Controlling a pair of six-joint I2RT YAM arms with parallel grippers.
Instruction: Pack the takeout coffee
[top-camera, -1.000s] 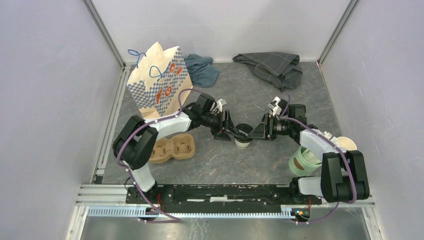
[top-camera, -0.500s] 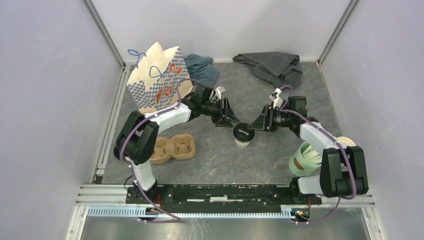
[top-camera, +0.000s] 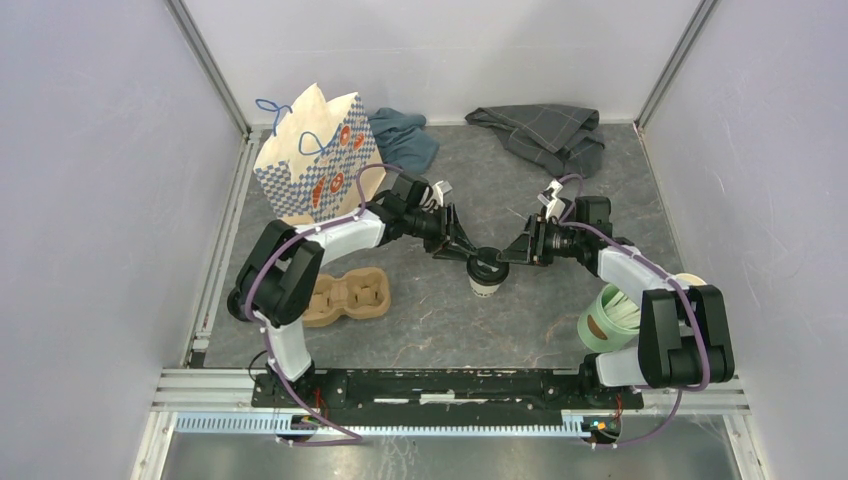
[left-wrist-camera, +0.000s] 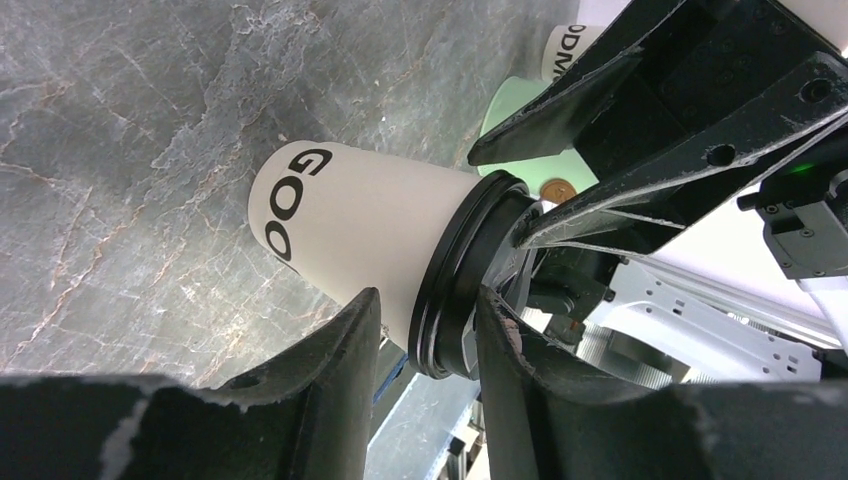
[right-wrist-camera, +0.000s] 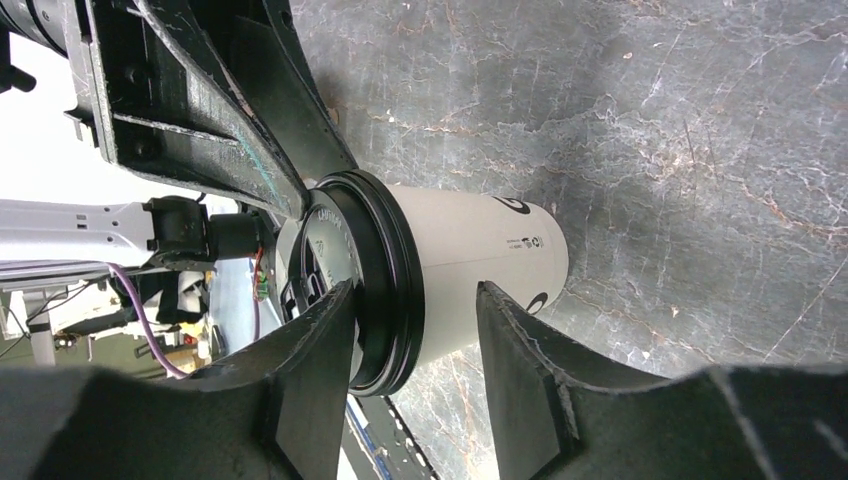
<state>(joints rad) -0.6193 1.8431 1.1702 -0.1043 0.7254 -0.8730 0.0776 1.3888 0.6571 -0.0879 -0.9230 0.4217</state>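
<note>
Standing upright: the takeout coffee (top-camera: 486, 272), a white paper cup with black lettering. It is about midway between the left and right edges of the tabletop (top-camera: 430, 330), with its base on the grey stone-patterned surface.
Lid (left-wrist-camera: 450, 300): round, black plastic, seated on the cup's mouth.
Left gripper (top-camera: 468, 252): reaches in from the left-edge side with its tips at the lid. The jaws are parted astride the rim, one finger (left-wrist-camera: 330, 370) beside the cup wall and the other over the lid's top. A strip of white wall shows between finger and rim, so nothing is clamped.
Right gripper (top-camera: 505, 256): comes from the right-edge side to the same rim, opposite the left one. Its jaws are also parted and not clenched, with cup wall visible between the rim and one finger (right-wrist-camera: 520, 360).
Paper bag (top-camera: 318, 165): blue-checked with orange motifs, upright near the far-left corner.
Blue-grey cloth (top-camera: 402, 138): crumpled just beside the bag, along the far edge.
Dark grey cloth (top-camera: 545, 135): along the far edge, towards the far-right corner.
Cardboard cup carrier (top-camera: 345, 296): near the left edge, empty pockets facing up.
Mint-green cup (top-camera: 608, 320): near the right edge, holding white sticks.
Lidless white cup (top-camera: 692, 287): at the right edge, near the mint-green cup, partly behind the right arm.
</note>
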